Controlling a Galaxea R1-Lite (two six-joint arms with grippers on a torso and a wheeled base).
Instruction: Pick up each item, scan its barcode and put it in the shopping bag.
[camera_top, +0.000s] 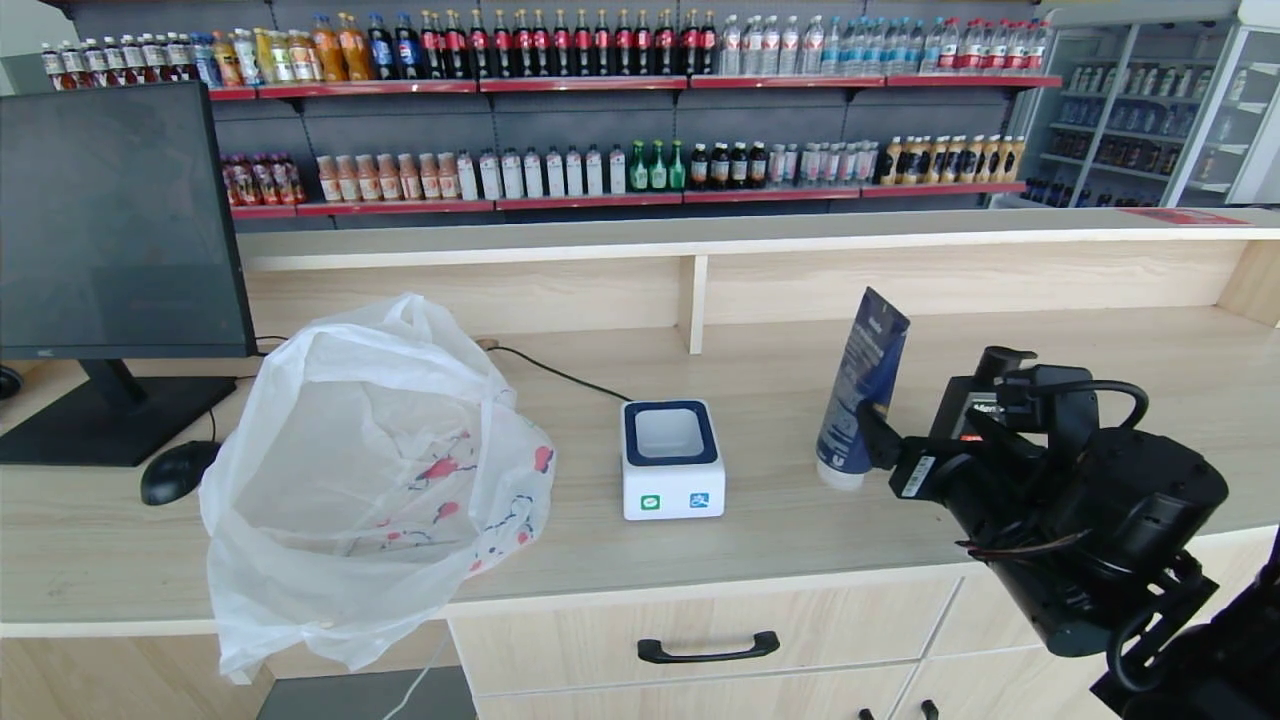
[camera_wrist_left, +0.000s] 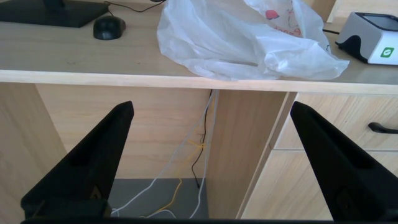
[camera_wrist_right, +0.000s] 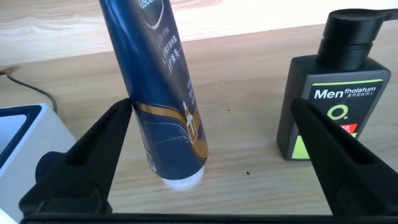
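**Right gripper open at the blue tube, first pick not yet made**

The dark blue plastic tube (camera_top: 862, 380) (camera_wrist_right: 158, 93) stands upright on its pale cap on the light wooden counter (camera_top: 780, 520). The right gripper (camera_top: 900, 445) (camera_wrist_right: 205, 186) sits level with the tube's lower half. Its fingers are spread wide and hold nothing. In the right wrist view the tube stands in the gap between them, right by the left one's tip. Near the tube, on the side away from the scanner, stands a black square pump bottle with a green label (camera_wrist_right: 336, 99).

The step in hand looks like the pick-up of the first item. The next move calls for easing forward until the tube sits well between the fingers, then closing on its body without tipping it or knocking the pump bottle. After that comes a carry to the white box scanner with the blue-framed window (camera_top: 672, 458). No barcode shows on the tube, so it may need turning there.

The translucent white plastic shopping bag (camera_top: 370, 480) (camera_wrist_left: 249, 37) lies near the scanner, on the side away from the tube. Its mouth gapes upward and its lower part sags over the counter's front edge. Red and blue print shows on the film, and no item can be made out inside.

The left gripper (camera_wrist_left: 208, 162) hangs about level with the counter top, in front of the cabinet under the bag, fingers apart and empty. Beyond the bag are a black computer mouse (camera_top: 178, 472) and a dark flat monitor (camera_top: 115, 220).
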